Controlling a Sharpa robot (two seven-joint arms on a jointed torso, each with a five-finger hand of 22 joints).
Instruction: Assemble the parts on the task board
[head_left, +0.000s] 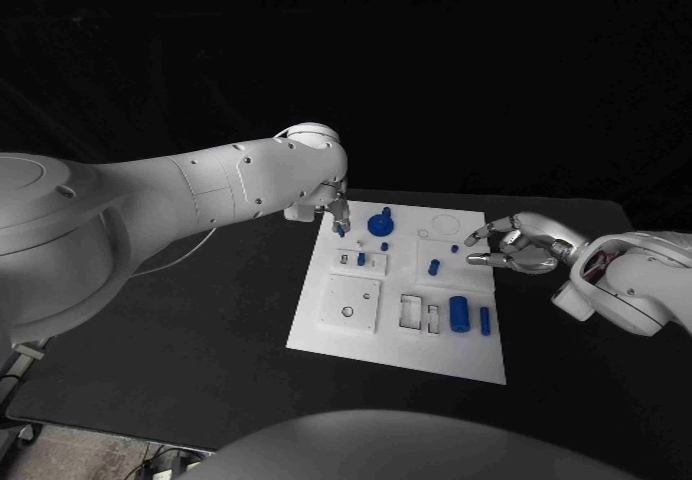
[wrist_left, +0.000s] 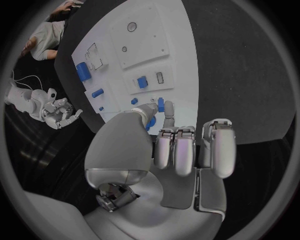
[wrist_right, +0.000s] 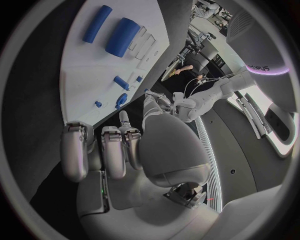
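1. The left hand (head_left: 335, 208) is over the far left corner of the task board (head_left: 339, 335), pinching a small blue peg (wrist_left: 160, 104) between thumb and a fingertip. The left wrist view shows the peg at its fingertips, just above the board.
2. The right hand (head_left: 512, 245) hovers at the board's far right edge, fingers apart and curled loosely, holding nothing that I can see.
3. On the board: a round blue knob part (head_left: 381, 223) sits near the far end, a small blue block (head_left: 362, 259) in the socket plate (head_left: 364, 261), and a short blue pin (head_left: 434, 267) mid-board.
4. Nearer the robot, a fat blue cylinder (head_left: 459, 312) and a slim blue bar (head_left: 485, 320) lie flat beside empty rectangular slots (head_left: 421, 313). Those look unplaced.
5. My read: early to middle going. The peg in the left hand needs seating, and the big pieces are yet to go in.
6. The board lies mid-desk (head_left: 202, 330), square to the robot.
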